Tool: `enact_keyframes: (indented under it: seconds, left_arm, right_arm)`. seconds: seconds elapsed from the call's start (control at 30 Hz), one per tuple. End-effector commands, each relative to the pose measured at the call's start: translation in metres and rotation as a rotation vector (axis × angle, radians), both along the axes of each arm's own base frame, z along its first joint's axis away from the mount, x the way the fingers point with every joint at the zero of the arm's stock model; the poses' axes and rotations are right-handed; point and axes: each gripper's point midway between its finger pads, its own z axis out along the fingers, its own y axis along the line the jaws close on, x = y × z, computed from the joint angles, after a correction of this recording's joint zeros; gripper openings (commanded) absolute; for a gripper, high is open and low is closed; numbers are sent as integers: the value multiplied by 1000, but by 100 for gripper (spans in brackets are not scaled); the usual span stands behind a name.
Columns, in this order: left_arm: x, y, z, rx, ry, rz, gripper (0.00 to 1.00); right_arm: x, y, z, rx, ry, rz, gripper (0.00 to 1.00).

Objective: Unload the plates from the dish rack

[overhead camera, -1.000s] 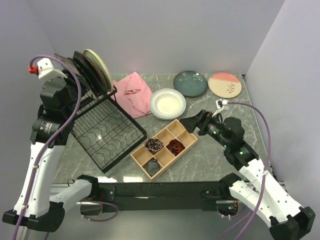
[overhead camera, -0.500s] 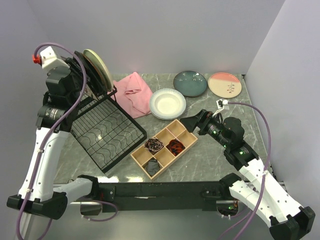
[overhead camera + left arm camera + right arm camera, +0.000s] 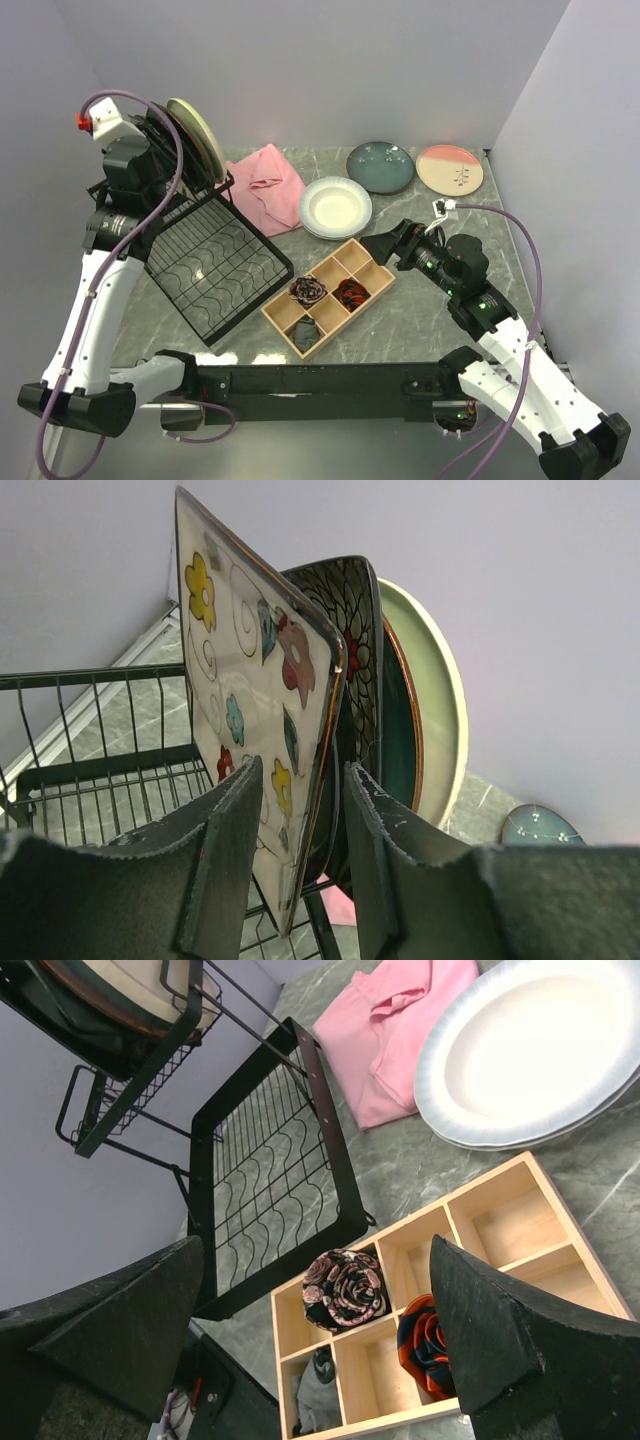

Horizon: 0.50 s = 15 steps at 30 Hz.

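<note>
Marble tabletop [image 3: 395, 205]; left pincer [image 3: 303, 770] half-open astride floral plate [image 3: 235, 660] in rack [image 3: 100, 767]; right pincer [image 3: 316, 1248] wide open.

upper left: plates [image 3: 195, 135] packed upright in dish rack [image 3: 215, 262], slim gaps only; left pincer [image 3: 300, 815] straddles outermost floral plate [image 3: 250, 660] | centre: wooden tray [image 3: 375, 268] blocks low passage | right of tray: bare table [image 3: 400, 320] open

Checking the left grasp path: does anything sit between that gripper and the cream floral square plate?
Nothing visible. The left gripper straddles the cream floral plate at its edge; the black floral plate stands behind.
</note>
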Motion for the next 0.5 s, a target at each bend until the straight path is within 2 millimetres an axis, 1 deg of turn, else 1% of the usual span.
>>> enact_keyframes:
  seconds: [0.0, 0.07, 0.23, 0.3, 0.47]
  left_arm:
    - [9, 4, 3, 6, -21, 23, 43]
    - [12, 6, -1, 14, -5, 35, 41]
    - [9, 14, 0, 32, -9, 79, 40]
    - [5, 20, 5, 44, -11, 107, 39]
    - [4, 22, 12, 52, -18, 108, 38]
  right_arm:
    - [0, -3, 20, 13, -65, -14, 100]
    - [0, -2, 19, 14, -64, -13, 100]
    - [1, -1, 19, 11, -53, -10, 100]
    - [1, -1, 20, 11, -57, -8, 100]
    - [0, 0, 21, 19, -62, -7, 100]
